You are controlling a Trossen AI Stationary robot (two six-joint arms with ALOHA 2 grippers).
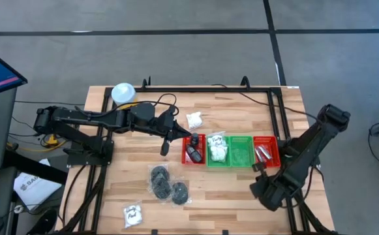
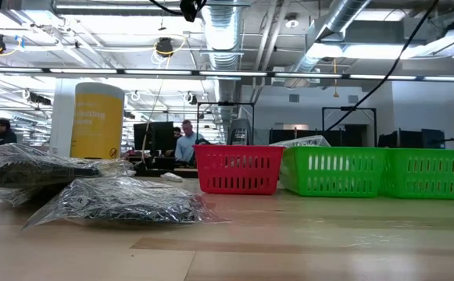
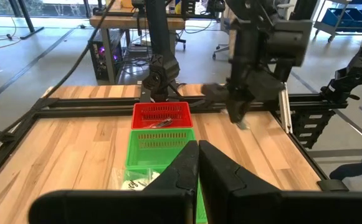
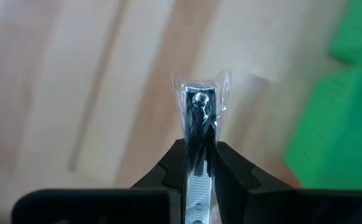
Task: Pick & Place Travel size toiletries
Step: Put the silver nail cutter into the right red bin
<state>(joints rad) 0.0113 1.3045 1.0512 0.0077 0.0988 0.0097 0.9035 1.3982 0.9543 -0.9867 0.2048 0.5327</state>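
Table (image 1: 241, 189) pale matt wood; trays (image 2: 238, 169) perforated plastic; bags (image 2: 125, 200) glossy crinkled film.

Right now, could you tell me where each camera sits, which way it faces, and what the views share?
High: overhead, straight down on both arms and the trays.
Low: table height, level past bagged black pieces; no gripper shows.
Left wrist: past the shut left gripper, toward the right arm.
Right wrist: down at the table; right gripper holds a wrapped silver item.
High, low and left wrist share the trays.

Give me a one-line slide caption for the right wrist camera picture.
Right gripper shut on a small clear-wrapped metal item, held above the wooden table, a green tray at one side.
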